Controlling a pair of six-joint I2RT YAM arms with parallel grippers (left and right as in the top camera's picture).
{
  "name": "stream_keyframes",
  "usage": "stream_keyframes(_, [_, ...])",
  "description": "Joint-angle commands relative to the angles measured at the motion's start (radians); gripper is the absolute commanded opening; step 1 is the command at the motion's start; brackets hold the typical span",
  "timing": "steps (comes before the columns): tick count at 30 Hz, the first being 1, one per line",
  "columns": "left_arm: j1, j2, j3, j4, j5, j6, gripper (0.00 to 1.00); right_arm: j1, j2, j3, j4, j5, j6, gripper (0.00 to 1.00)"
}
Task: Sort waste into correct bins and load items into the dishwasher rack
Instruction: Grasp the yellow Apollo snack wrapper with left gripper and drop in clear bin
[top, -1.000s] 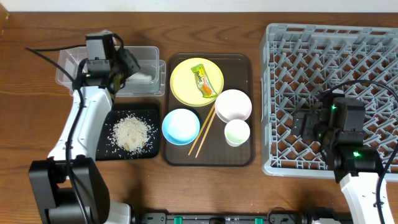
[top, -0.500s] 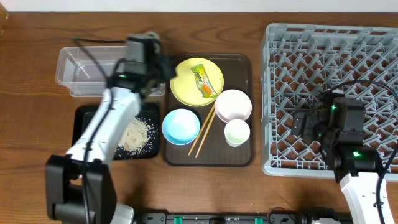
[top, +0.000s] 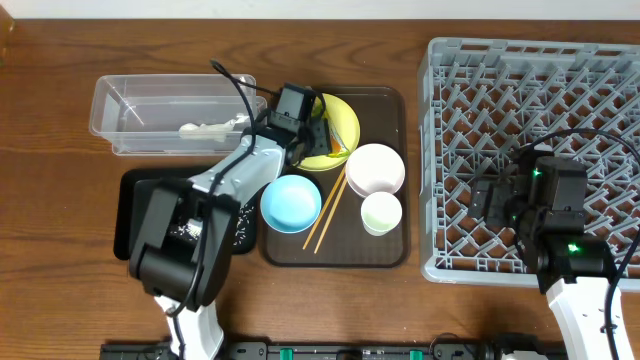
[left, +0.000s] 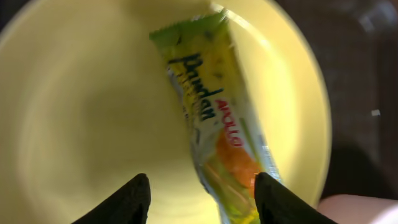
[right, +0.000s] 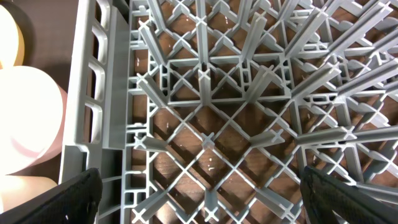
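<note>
Left wrist shows you a glossy green-and-orange wrapper (left: 211, 118), printed "Pandan" and "APOLLO", on the round yellow plate (left: 81, 112), your left fingers (left: 127, 202) parted over it; your right fingers (right: 68, 199) gape above the grey lattice rack (right: 205, 81).

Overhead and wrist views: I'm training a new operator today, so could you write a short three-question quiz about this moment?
1. True or false: the snack wrapper lies on the yellow plate.
2. The right gripper hovers over: A) the clear tub, B) the rack, C) the black tray.
3. What lies between the blue bowl and the small cup?
Key: 1 true; 2 B; 3 the chopsticks.
</note>
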Motion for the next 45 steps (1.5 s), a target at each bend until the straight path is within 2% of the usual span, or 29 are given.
stream_keyframes(1, [-0.002, 0.025, -0.001, 0.011, -0.004, -0.02, 0.57, 0.007, -0.006, 0.022, -0.003, 0.011, 0.005, 0.99])
stream_keyframes(11, [-0.014, 0.065, -0.002, 0.035, -0.005, -0.02, 0.57, 0.007, -0.006, 0.022, -0.003, 0.011, 0.005, 0.99])
stream_keyframes(12, [-0.014, 0.065, -0.001, 0.046, -0.005, -0.02, 0.56, 0.007, -0.006, 0.022, -0.003, 0.011, 0.005, 0.99])
stream_keyframes(15, [-0.014, 0.065, -0.002, 0.071, -0.005, -0.02, 0.43, 0.007, -0.006, 0.022, -0.003, 0.011, 0.005, 0.99])
stream_keyframes(24, [-0.019, 0.065, -0.002, 0.074, -0.013, -0.02, 0.41, 0.007, -0.006, 0.022, -0.003, 0.011, 0.005, 0.99])
stream_keyframes(34, [-0.028, 0.065, -0.002, 0.073, -0.013, -0.02, 0.07, 0.007, -0.006, 0.022, -0.004, 0.011, 0.005, 0.99])
stream_keyframes(45, [-0.009, 0.027, -0.001, 0.035, -0.039, -0.008, 0.06, 0.007, -0.006, 0.022, -0.004, 0.011, 0.005, 0.99])
